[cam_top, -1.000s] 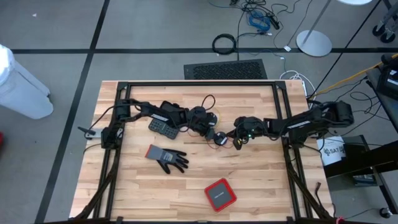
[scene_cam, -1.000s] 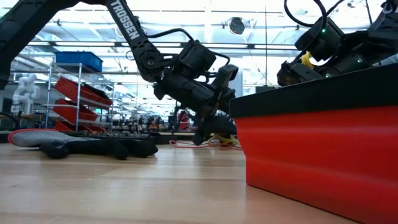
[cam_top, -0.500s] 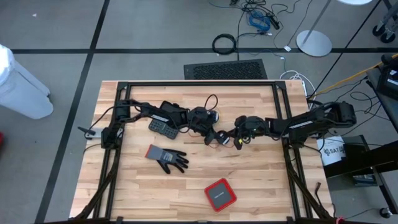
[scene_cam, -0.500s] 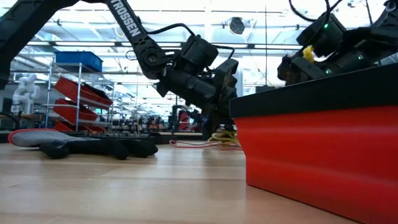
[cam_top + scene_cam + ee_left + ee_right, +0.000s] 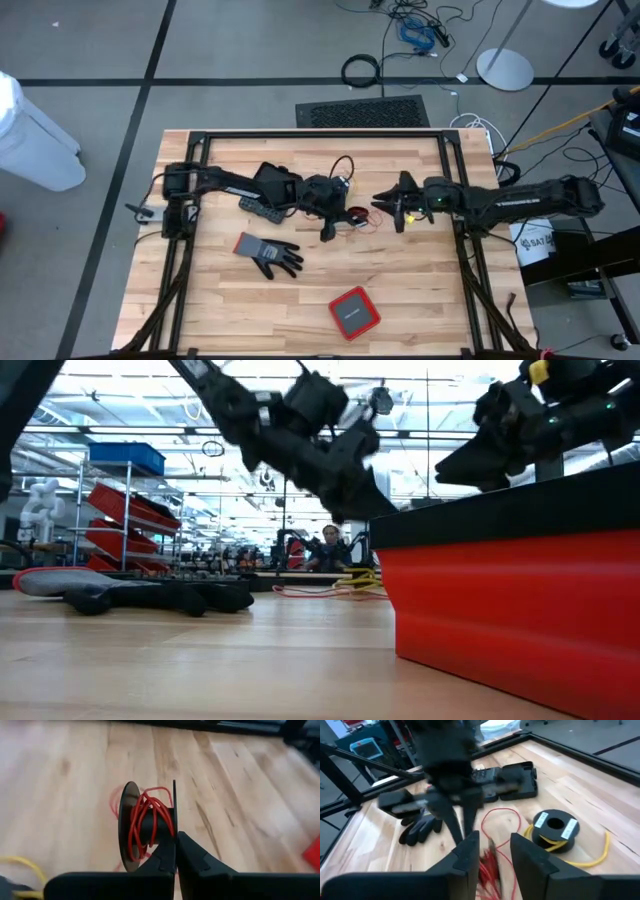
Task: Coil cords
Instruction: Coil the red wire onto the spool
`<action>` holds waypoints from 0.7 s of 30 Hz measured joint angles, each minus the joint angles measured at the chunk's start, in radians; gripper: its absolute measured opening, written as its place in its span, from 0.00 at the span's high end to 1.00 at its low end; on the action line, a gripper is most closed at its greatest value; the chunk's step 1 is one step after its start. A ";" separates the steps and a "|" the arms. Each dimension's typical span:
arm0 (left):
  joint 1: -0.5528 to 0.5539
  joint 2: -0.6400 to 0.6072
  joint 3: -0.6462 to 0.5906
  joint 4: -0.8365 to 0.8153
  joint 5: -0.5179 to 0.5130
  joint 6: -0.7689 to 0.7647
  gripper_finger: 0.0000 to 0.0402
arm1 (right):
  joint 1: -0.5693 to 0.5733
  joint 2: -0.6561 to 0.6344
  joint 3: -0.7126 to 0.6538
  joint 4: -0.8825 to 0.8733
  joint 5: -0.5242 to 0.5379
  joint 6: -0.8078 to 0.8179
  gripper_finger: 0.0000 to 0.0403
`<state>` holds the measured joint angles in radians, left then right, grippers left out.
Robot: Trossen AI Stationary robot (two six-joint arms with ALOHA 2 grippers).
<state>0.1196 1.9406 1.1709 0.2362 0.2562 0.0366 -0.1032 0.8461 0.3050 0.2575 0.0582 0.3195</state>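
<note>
Currently: red cord spool held for winding

Left gripper (image 5: 175, 851) is clamped on the flange of the red cord spool (image 5: 145, 825), holding it over the table (image 5: 420, 280). Right gripper (image 5: 492, 847) stands parted near loose red wire, presumably to feed it. Yellow cord spool (image 5: 554, 827) lies on the wood nearby.

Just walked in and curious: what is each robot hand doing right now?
Left gripper: jaws shut on the red cord's spool.
Right gripper: jaws open, holding nothing.
</note>
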 joint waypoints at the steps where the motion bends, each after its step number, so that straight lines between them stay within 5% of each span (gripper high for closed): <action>1: -0.010 -0.018 0.000 -0.009 -0.029 0.047 1.00 | 0.000 -0.022 0.000 -0.021 0.000 0.000 0.75; 10: -0.107 -0.162 0.000 -0.004 -0.201 0.290 1.00 | 0.038 -0.079 0.000 0.029 -0.037 -0.046 0.75; 21: -0.129 -0.187 0.000 0.139 -0.169 0.285 1.00 | 0.100 -0.079 0.000 0.197 -0.029 -0.144 0.80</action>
<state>-0.0098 1.7535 1.1706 0.3756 0.0871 0.3214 -0.0028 0.7666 0.3050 0.4546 0.0293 0.1750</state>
